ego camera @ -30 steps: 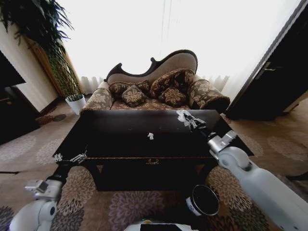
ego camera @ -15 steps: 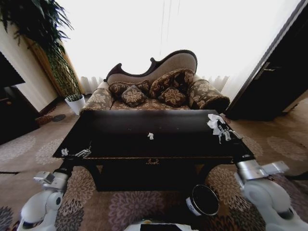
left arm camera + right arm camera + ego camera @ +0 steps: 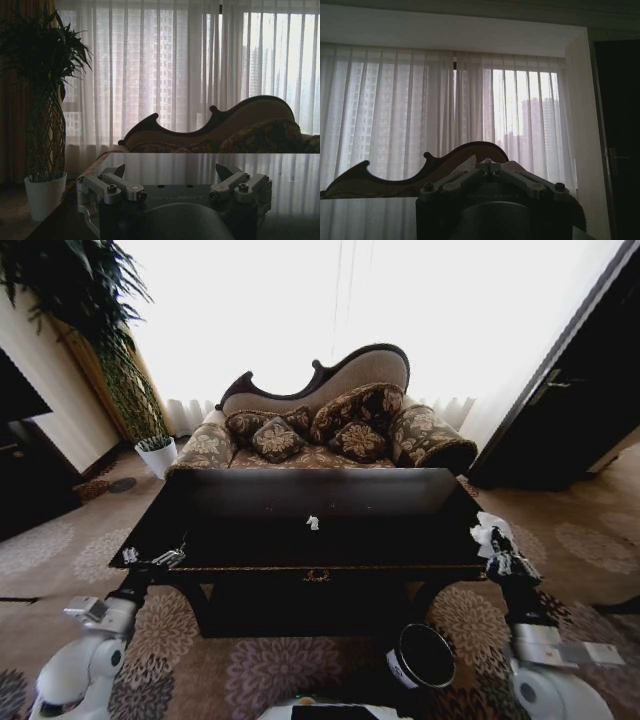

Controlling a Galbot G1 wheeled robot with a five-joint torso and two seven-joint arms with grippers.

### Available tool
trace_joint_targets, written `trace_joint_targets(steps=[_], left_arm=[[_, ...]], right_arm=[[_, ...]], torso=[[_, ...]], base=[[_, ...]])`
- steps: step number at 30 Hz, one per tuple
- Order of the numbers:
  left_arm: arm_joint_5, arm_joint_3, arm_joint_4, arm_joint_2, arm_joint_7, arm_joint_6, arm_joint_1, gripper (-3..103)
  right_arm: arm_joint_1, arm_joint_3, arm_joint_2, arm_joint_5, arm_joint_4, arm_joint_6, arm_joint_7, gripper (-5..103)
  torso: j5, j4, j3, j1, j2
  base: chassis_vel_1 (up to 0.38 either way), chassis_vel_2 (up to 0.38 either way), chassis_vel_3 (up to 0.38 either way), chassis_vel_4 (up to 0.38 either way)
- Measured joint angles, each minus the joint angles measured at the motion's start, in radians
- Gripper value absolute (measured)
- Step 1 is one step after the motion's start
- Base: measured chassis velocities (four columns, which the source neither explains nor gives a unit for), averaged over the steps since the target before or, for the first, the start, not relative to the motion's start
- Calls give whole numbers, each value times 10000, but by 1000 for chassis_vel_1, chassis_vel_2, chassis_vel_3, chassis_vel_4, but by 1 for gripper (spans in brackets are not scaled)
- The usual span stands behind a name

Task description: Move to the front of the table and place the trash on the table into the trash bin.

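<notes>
Black worktop [image 3: 250, 530]: glossy, gold-trimmed, standing in front of a patterned sofa [image 3: 330, 430] heaped with cushions
White paper wad [image 3: 489, 533]: crumpled, gripped in the right claw [image 3: 497, 550], held off the worktop's right front corner, above the carpet
Right claw: closed on the paper wad; in its wrist view the fingers [image 3: 470, 176] meet at a point before the curtained window
Tiny white bit [image 3: 313, 523]: lying on the worktop near its middle, well apart from both claws
Left claw [image 3: 150, 560]: at the worktop's left front edge, fingers spread and holding nothing; its wrist view shows the two fingertips [image 3: 120, 171] wide apart over the shiny top
Trash bin [image 3: 423, 656]: round, black with a pale rim, on the flowered carpet in front of the worktop, to the right of centre, lower than the held wad and to its left
Plant pot [image 3: 157, 454]: white, on the floor beyond the worktop's far left corner
</notes>
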Motion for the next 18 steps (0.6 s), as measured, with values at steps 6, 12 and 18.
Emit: trace_joint_targets(steps=[6, 12, 18], left_arm=[[311, -114, -72, -253, 7, -108, 85, 100], [440, -131, -29, -291, 13, -172, 164, 100], [398, -268, -12, -180, 13, -180, 188, 100]], right_arm=[[103, -248, -18, -478, -1190, 285, 144, 0], [271, -339, 19, -1156, -2271, 539, 703, 0], [456, -352, -72, -1796, -3189, 707, 1225, 0]], torso=[[2, 0, 1, 1, 0], [0, 0, 1, 1, 0], [1, 0, 1, 2, -1]], base=[[0, 0, 0, 0], [0, 0, 0, 0], [0, 0, 0, 0]])
